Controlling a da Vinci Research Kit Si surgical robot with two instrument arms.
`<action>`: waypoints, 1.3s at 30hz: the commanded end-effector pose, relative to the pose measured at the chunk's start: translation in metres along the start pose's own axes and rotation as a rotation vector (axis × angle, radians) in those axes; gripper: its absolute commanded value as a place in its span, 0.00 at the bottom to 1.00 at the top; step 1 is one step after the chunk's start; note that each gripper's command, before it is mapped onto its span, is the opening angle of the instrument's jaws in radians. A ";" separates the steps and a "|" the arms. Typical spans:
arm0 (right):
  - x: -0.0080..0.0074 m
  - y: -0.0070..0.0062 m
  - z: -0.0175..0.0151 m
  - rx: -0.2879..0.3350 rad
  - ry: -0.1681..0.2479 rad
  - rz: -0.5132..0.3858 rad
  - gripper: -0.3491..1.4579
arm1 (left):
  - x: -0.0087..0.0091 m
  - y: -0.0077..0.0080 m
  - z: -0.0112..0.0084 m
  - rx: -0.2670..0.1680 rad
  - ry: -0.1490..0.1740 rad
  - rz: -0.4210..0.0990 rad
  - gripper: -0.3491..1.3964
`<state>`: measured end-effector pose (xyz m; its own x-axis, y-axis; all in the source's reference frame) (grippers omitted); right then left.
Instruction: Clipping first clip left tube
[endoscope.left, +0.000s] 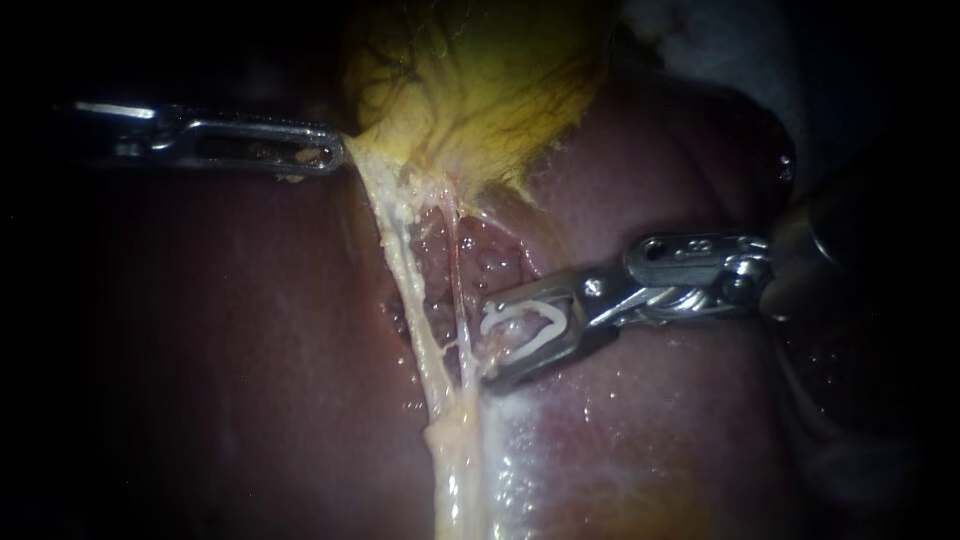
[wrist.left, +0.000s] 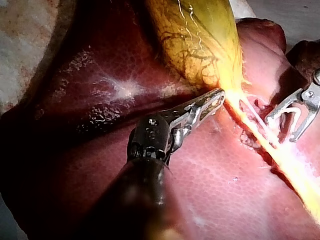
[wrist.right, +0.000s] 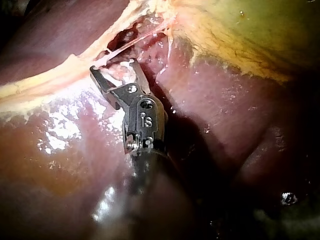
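The left instrument (endoscope.left: 335, 155) is grasping the gallbladder (endoscope.left: 480, 80) edge in its clenched claw. The right instrument (endoscope.left: 490, 342), claw spread wide, is holding a white clip (endoscope.left: 540, 330) just beside a thin tube (endoscope.left: 457, 270).

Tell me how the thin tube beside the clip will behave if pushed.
The thin tube is probably floppy and light: a slender strand strung taut while the left instrument holds the gallbladder. Likely slippery, since the liver around it glistens wet. Possibly fragile, being so thin.
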<state>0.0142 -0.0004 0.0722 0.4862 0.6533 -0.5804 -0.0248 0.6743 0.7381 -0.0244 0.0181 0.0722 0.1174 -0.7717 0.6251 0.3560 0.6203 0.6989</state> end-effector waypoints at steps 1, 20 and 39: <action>0.0001 -0.0001 -0.0003 0.005 0.011 0.002 0.51 | 0.0000 0.0000 0.0000 0.000 0.000 0.000 0.00; 0.0015 -0.0013 0.0013 0.302 0.108 -0.033 0.50 | -0.0001 -0.0002 -0.0001 0.000 0.000 -0.001 0.00; -0.0023 0.0019 0.0056 0.390 0.089 0.013 0.49 | -0.0002 -0.0002 -0.0001 0.000 0.000 -0.001 0.00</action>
<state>0.0178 -0.0025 0.0773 0.4119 0.7011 -0.5820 0.3092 0.4933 0.8131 -0.0245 0.0181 0.0719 0.1172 -0.7725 0.6241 0.3564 0.6193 0.6996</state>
